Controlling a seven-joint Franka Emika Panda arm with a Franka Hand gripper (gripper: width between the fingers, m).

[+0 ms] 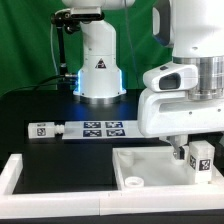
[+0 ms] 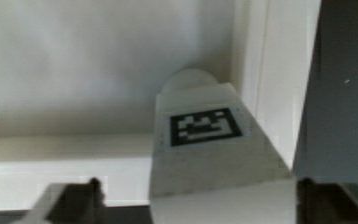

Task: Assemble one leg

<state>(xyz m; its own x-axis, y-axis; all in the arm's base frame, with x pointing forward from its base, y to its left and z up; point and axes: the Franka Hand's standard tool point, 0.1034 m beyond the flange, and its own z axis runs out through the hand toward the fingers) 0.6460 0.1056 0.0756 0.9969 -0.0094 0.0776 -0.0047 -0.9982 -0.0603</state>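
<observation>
My gripper (image 1: 193, 152) is still open, closing around the leg (image 1: 201, 158), a small white peg with black-and-white tags. The leg stands upright over the right part of the large white tray-like panel (image 1: 150, 160). In the wrist view the leg (image 2: 202, 130) runs from between my two dark fingers (image 2: 82, 197) toward the panel's corner, next to its raised wall (image 2: 274, 60). The leg's far tip is close to the panel floor (image 2: 87, 100); I cannot tell whether it touches.
The marker board (image 1: 100, 128) lies on the black table behind the panel. A small tagged white piece (image 1: 40, 128) sits at its left end in the exterior view. A white rail (image 1: 15, 172) borders the front left. The robot base (image 1: 98, 70) stands behind.
</observation>
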